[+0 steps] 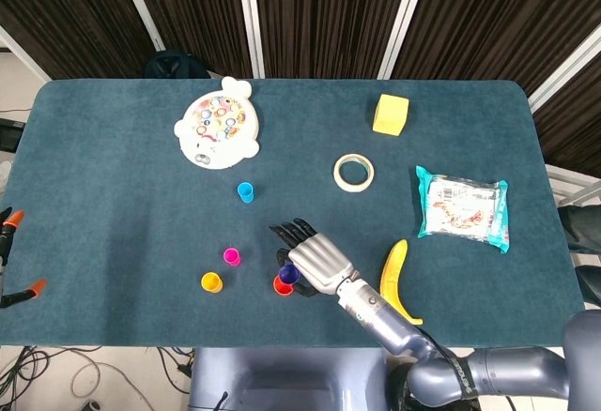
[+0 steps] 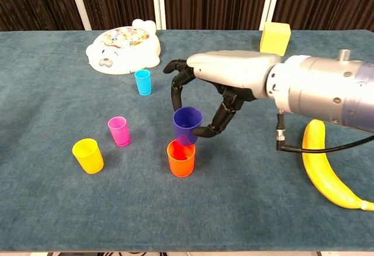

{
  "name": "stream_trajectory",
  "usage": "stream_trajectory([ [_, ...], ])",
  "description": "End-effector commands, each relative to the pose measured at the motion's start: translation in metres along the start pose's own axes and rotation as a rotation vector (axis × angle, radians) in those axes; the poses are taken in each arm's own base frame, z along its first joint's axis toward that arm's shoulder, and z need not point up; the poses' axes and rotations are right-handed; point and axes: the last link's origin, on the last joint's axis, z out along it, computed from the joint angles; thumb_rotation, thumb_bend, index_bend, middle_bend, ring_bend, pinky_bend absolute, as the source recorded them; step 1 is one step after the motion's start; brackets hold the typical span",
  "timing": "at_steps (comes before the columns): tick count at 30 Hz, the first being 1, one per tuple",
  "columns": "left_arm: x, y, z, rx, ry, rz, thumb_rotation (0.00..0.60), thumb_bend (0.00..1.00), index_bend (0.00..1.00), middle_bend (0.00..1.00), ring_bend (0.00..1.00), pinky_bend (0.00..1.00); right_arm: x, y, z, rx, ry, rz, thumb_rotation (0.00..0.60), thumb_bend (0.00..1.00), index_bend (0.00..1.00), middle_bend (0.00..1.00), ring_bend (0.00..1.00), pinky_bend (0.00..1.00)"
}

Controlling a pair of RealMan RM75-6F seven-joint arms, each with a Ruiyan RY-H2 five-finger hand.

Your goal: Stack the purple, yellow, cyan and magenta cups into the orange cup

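The right hand [image 2: 213,89] pinches the purple cup [image 2: 187,125] upright, mouth up, just over the orange cup [image 2: 181,157]. Yellow [image 2: 88,155], magenta [image 2: 118,131] and cyan [image 2: 143,82] cups stand upright on the blue table [image 1: 113,195]; dark curtains [image 1: 329,17] behind.
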Motion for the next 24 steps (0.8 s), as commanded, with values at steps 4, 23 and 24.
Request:
stream_trajectory([
  [4,0.0006,-0.0011,0.0006,0.004,0.002,-0.001,0.600,0.00,0.00,0.00,0.00,0.05,-0.0061,-0.0041,0.0069,-0.001,-0.023,0.003,0.600,0.40,0.50,0.00,0.02,0.01],
  [23,0.0005,-0.0008,0.0002,0.002,0.003,0.003,0.600,0.00,0.00,0.00,0.00,0.05,-0.0051,-0.0068,0.0019,-0.003,-0.015,0.024,0.600,0.41,0.50,0.00,0.02,0.01],
  [24,0.0003,-0.0007,0.0003,0.001,0.003,0.004,0.600,0.00,0.00,0.00,0.00,0.05,-0.0047,-0.0069,0.0012,-0.001,-0.014,0.026,0.600,0.41,0.50,0.00,0.02,0.01],
])
